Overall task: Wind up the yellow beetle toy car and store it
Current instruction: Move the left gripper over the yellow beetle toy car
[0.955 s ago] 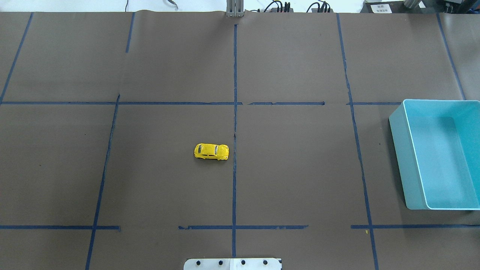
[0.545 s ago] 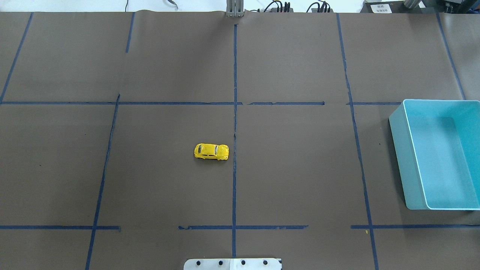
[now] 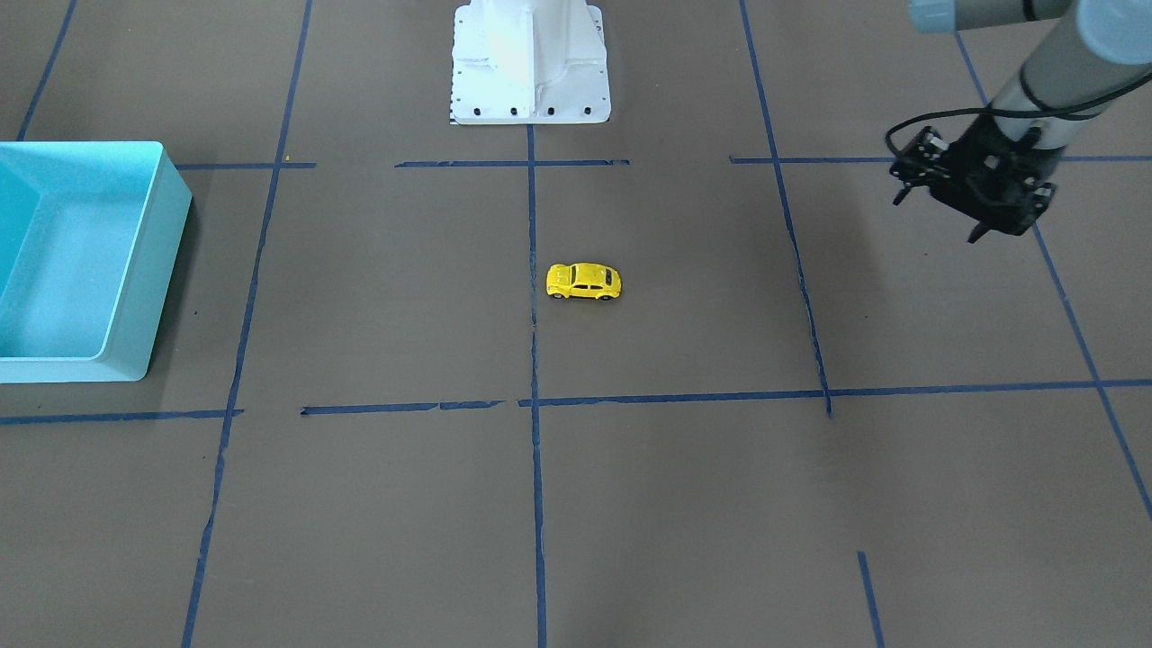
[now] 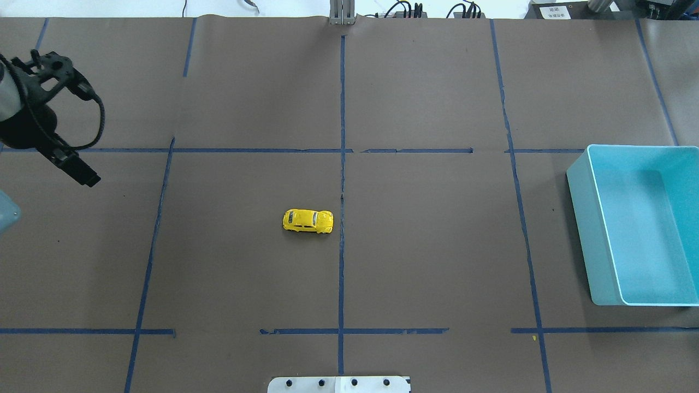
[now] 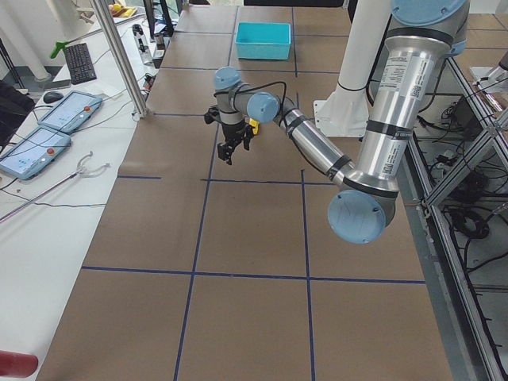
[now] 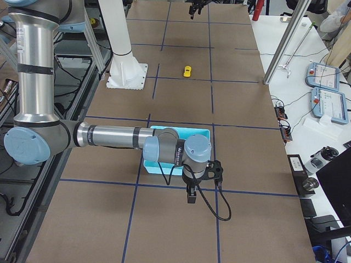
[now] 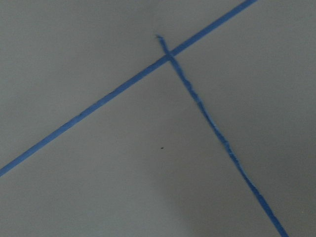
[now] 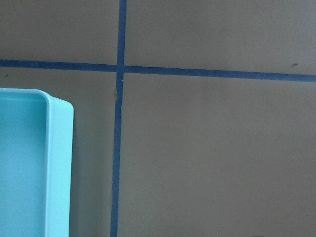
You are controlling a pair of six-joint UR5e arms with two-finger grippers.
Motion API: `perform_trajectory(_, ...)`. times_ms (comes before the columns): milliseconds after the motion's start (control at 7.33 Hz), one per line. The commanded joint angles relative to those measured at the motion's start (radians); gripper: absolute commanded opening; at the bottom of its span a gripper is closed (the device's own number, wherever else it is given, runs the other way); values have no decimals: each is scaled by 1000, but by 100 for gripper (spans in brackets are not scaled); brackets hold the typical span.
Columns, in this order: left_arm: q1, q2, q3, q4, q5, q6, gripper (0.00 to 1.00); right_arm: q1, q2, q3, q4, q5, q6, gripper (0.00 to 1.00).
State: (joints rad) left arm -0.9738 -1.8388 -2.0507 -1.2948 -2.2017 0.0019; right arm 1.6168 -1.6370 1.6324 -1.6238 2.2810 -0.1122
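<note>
Currently yellow beetle toy car (image 4: pixel 307 220) sits on its wheels mid-table, just beside centre tape line (image 4: pixel 342 180). Left gripper (image 3: pixel 985 189) hangs well apart, open; right gripper (image 6: pixel 192 194) opening unclear. Risk: an off-centre pinch squirts the rounded body out and it rolls.

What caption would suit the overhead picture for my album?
Yellow beetle toy car sits at centre, turquoise bin at right edge, left gripper hovering at far left.
</note>
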Motion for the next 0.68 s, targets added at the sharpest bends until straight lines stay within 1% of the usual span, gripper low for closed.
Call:
perform_trajectory(0,108,-108,-5,-6,86,205,100,0,-1,-2,-1,0,2,100)
perform_trajectory(136,182,-149,-2,-4,165,301,100,-2,-1,-2,-1,0,2,100)
perform_trajectory(273,241,-161,1,-4,183,399,100,-2,-1,-2,-1,0,2,100)
perform_trajectory(409,260,-210,12,-6,182,465,99,0,-1,-2,-1,0,0,100)
perform_trajectory(545,276,-224,9,-8,180,455,99,0,-1,-2,-1,0,2,100)
